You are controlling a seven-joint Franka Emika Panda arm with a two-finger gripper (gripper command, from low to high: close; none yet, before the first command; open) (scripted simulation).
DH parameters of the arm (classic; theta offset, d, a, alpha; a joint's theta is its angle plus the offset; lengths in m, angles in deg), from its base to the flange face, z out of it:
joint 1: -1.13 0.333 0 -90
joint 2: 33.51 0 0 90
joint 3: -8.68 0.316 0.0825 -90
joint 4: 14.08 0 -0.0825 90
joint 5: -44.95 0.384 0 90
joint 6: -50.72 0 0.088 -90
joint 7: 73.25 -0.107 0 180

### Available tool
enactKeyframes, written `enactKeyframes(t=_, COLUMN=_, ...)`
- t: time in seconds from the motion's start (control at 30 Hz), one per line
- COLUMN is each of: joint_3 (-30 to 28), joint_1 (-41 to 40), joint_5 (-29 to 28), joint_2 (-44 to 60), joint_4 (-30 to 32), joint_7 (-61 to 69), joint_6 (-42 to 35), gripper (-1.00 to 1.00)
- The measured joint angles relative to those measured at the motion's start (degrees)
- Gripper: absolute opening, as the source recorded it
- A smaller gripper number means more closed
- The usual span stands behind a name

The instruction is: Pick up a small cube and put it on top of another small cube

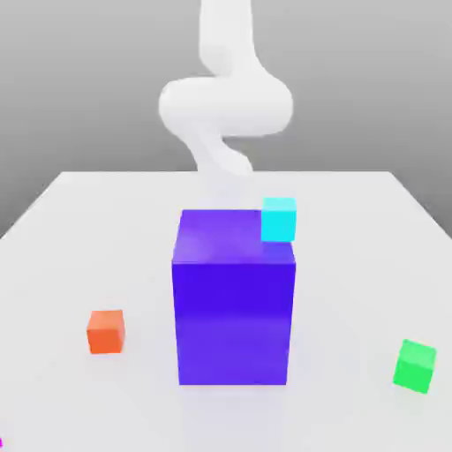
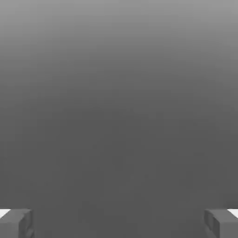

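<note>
Now fingers (image 2: 119,223) spread wide apart on nothing, small magenta cube (image 1: 2,441) at table's near corner.

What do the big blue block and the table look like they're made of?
The blue block looks like smooth, slightly glossy plastic: flat even colour, soft sheen on its front. The table looks like polished white laminate, since it faintly mirrors the block at its base. Both are simulator renders, so this is only appearance.

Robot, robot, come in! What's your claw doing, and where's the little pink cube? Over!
Gripper open, holding nothing. Pink cube just a sliver at the exterior view's bottom left edge, untouched. Tall blue block stands mid-table in front of the arm.
</note>
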Motion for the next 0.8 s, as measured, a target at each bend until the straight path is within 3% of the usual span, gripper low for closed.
enactKeyframes(t=0.53, joint_3=-11.3, joint_1=-3.9, joint_5=6.9, joint_2=33.5, joint_4=-6.0, joint_7=4.5, joint_6=6.1, gripper=0.0)
enactKeyframes(t=0.8, joint_3=-13.6, joint_1=-9.4, joint_5=11.5, joint_2=50.3, joint_4=-9.0, joint_7=7.6, joint_6=9.0, gripper=0.0)
